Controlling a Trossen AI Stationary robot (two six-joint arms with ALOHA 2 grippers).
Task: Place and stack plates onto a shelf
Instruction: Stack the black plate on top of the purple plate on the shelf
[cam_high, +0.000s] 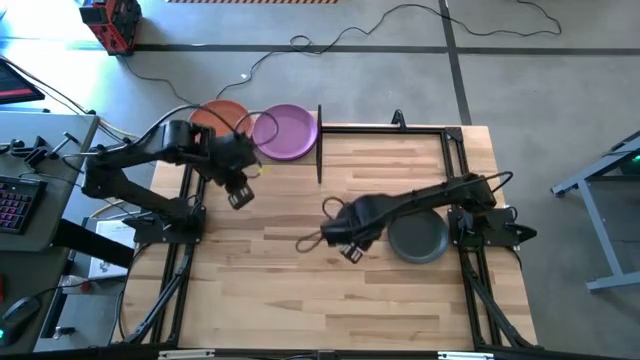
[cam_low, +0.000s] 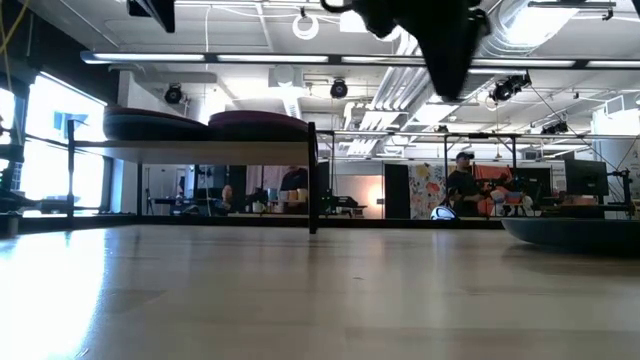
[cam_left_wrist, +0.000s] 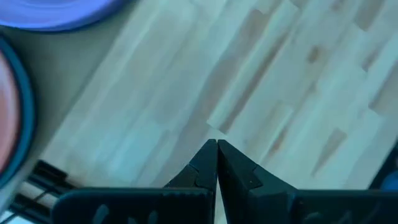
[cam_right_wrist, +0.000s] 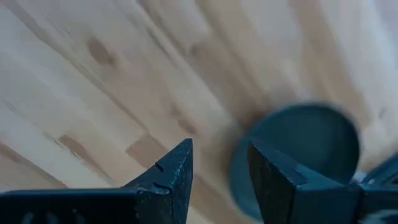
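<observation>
On my plank-striped wooden bench (cam_high: 300, 290), the small light-wood shelf (cam_high: 318, 140) already carries a round purple plate (cam_high: 287, 131) and an orange one (cam_high: 218, 113); a dark grey plate (cam_high: 418, 238) waits on the bench. My right gripper (cam_high: 351, 252) hovers beside it, fingers parted, empty; my left gripper (cam_high: 240, 198), fingers closed, holds nothing.

A plank-striped wooden tabletop (cam_high: 300, 290) is sitting on a grey floor (cam_high: 560, 60) crossed by dark tape lines. A cable (cam_high: 400, 20) is snaking across that floor beyond the tabletop's far edge, and a red and black device (cam_high: 111, 22) is standing near the far left corner. To the left, a grey desk (cam_high: 45, 180) is carrying a keyboard (cam_high: 14, 205) with glowing keys. In the room behind, a person (cam_low: 466, 182) is sitting at a workstation, and ceiling lights (cam_low: 250, 60) are shining overhead.
</observation>
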